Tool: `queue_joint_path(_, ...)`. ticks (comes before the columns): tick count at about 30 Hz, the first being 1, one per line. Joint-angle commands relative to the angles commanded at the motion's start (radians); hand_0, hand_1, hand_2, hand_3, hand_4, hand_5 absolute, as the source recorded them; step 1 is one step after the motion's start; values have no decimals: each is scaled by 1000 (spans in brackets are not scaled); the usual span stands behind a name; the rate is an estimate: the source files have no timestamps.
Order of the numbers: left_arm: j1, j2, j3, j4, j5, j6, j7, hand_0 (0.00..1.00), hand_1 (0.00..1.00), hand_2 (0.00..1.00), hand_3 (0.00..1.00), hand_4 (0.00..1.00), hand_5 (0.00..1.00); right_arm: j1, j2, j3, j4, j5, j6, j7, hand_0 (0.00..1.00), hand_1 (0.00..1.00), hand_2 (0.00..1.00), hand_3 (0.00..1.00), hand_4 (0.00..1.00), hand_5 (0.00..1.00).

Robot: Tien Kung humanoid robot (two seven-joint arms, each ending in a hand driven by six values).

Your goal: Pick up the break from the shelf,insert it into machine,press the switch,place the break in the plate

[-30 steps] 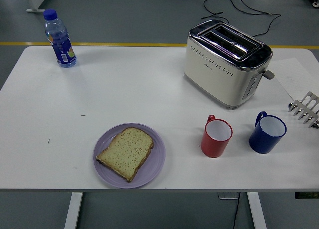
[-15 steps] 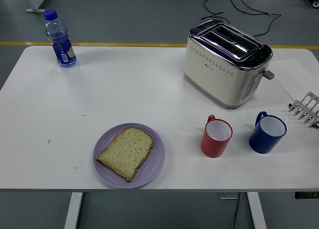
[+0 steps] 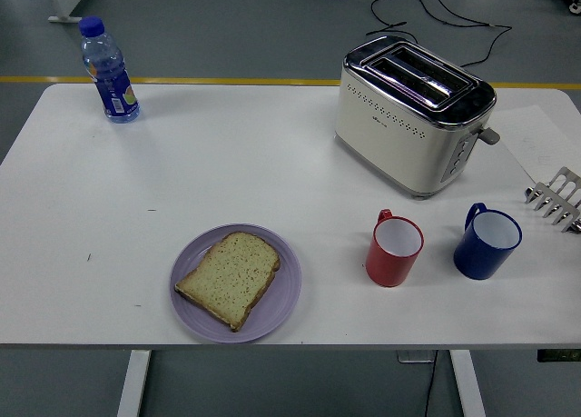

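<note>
A slice of bread point(image 3: 229, 277) lies flat on a purple plate point(image 3: 278, 310) near the table's front edge, left of centre. A cream and chrome toaster point(image 3: 413, 114) stands at the back right with its two slots showing no bread and its lever point(image 3: 490, 135) on the right end. A metal toast rack point(image 3: 556, 200) sits at the right edge, partly cut off, with no bread seen in it. Neither of my hands is in view.
A red mug point(image 3: 395, 248) and a blue mug point(image 3: 487, 242) stand in front of the toaster. A water bottle with a blue cap point(image 3: 108, 70) stands at the back left. A sheet of paper point(image 3: 542, 143) lies at the far right.
</note>
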State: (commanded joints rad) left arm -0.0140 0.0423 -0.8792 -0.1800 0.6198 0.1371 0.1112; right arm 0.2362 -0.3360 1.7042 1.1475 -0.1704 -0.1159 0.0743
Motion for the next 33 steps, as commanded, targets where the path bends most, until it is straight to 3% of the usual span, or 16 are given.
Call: queue_joint_path(33,2,0,-21,0,32,-2,8,691,666,717,726,470,998,-32,20,30,-63,-5,17,13,747,692,709,633,402,233)
